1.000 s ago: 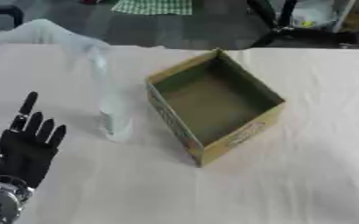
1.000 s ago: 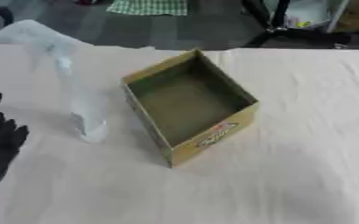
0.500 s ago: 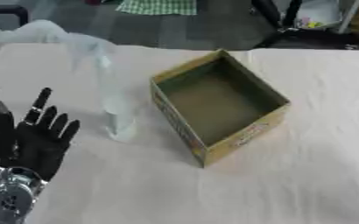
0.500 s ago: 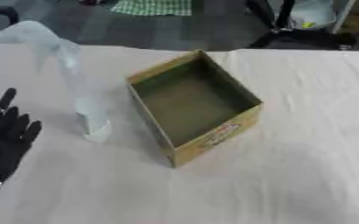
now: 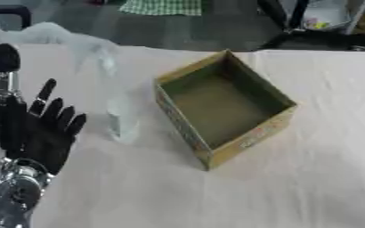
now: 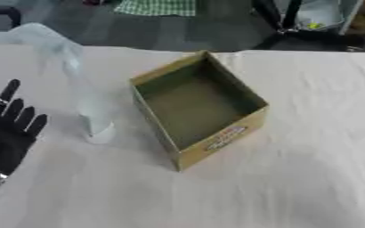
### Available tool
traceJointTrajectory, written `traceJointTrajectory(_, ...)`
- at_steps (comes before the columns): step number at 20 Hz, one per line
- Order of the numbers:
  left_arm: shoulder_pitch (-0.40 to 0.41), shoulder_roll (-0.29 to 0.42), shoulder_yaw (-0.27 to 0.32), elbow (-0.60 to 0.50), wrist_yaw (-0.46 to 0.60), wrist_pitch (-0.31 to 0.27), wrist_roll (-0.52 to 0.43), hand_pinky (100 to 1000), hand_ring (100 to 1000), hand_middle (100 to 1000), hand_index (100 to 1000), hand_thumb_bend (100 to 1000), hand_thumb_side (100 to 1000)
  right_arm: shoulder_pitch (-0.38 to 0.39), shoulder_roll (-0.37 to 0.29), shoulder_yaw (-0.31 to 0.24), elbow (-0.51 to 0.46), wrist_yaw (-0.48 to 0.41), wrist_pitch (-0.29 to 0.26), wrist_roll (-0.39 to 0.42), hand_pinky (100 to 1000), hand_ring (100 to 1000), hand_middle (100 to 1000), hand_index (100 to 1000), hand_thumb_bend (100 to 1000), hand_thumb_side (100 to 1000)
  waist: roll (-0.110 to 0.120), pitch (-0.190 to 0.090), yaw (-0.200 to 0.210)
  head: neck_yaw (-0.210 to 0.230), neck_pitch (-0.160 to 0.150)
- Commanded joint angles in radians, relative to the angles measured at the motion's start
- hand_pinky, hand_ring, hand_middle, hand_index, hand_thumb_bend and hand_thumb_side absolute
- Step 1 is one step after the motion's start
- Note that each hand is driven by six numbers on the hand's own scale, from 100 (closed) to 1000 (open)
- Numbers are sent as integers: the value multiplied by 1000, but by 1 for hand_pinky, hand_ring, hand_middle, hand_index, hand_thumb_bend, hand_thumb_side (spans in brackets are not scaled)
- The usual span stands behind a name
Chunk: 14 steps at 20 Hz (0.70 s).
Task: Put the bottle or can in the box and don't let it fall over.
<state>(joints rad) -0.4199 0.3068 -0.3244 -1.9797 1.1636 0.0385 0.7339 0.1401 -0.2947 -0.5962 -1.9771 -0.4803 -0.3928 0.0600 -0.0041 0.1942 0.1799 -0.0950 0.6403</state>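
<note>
A clear bottle (image 5: 117, 104) is seen upright on the surface (image 5: 310, 178), just left of the open box (image 5: 225, 107); nothing is held inside the box; the left hand (image 5: 38, 133) is raised left of the bottle, fingers (image 5: 54, 109) released and straight.

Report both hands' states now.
Left hand: open, holding nothing, beside the bottle.
Right hand: not in view.

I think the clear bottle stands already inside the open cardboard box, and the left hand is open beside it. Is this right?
Not quite. The clear bottle stands upright on the table, outside the open cardboard box, on its left side; the left eye view shows the box empty. The rest holds: the left hand is open beside the bottle, fingers straight.
</note>
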Motion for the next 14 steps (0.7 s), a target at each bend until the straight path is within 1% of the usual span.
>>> traceJointTrajectory(1,-24,4,-3,-20,11,6,9,100,100,100,955,930,393,-5,-26,-1,-23,-7,0,4,837,905,1000,1000,100,651,-2,-15,-1,5,-10)
traceJointTrajectory(7,-39,-1,-13,-20,36,20,29,100,100,100,934,934,391,-6,-26,0,-23,-7,3,6,838,905,1000,1000,100,652,0,-15,-4,7,-10)
traceJointTrajectory(14,-48,-11,-29,-20,64,44,47,100,100,100,950,924,405,-9,-25,0,-23,-9,5,7,838,905,1000,1000,100,652,1,-13,-7,12,-12)
